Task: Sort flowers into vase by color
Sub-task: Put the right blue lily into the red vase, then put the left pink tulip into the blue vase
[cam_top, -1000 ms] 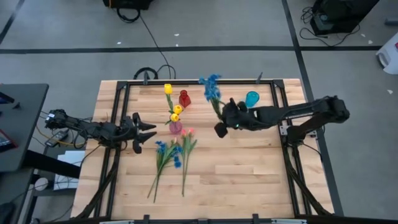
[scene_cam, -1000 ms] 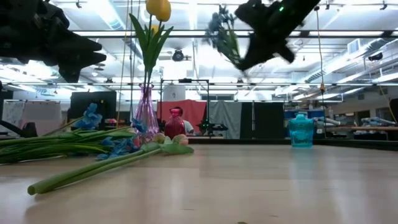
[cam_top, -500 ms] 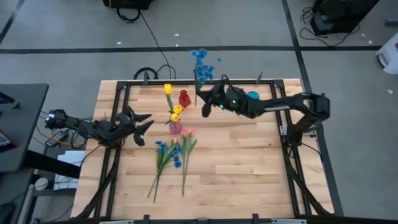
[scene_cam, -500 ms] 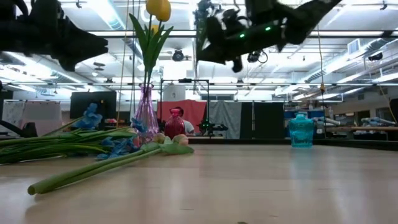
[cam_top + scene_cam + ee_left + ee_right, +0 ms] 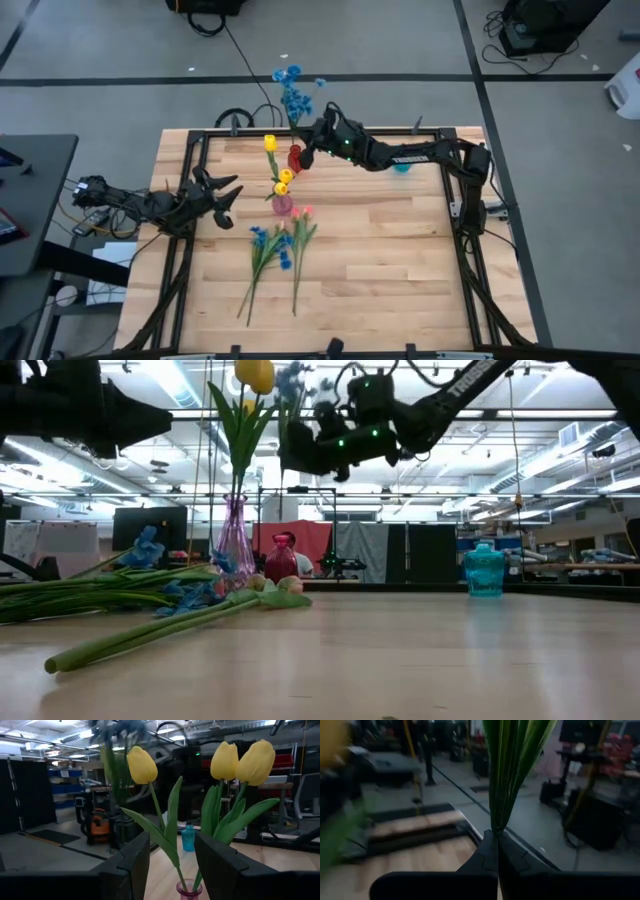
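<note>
My right gripper point(image 5: 309, 150) hangs above the red vase point(image 5: 295, 158) near the table's far edge, shut on a blue spray point(image 5: 292, 90). In the low view that gripper point(image 5: 300, 455) is high up, with the blue blossoms point(image 5: 290, 375) above it. My left gripper point(image 5: 225, 194) hovers open to the left of the pink vase point(image 5: 283, 206), which holds three yellow tulips point(image 5: 142, 765). The left wrist view shows the gripper point(image 5: 172, 862) facing them. More blue sprays point(image 5: 266, 245) and pink tulips point(image 5: 302, 216) lie flat on the table. The blue vase point(image 5: 484, 570) stands far right. My right gripper pinches the blue spray's green stem and leaves point(image 5: 496, 810) between its two shut fingers point(image 5: 487, 855). The spray is lifted clear of the table and stands roughly upright, blossoms above the fingers. Its lower end sticks out below the gripper.
The right arm point(image 5: 420, 158) stretches across the far part of the table, above the blue vase. The loose flowers' stems point(image 5: 130, 640) reach toward the near edge. Bare wood point(image 5: 400, 260) lies to the near right.
My right gripper has carried the blue spray from beside the blue vase toward the table's left along the far edge, to above the red vase, turning as it went. The spray has swung with it. My left gripper has risen slightly.
</note>
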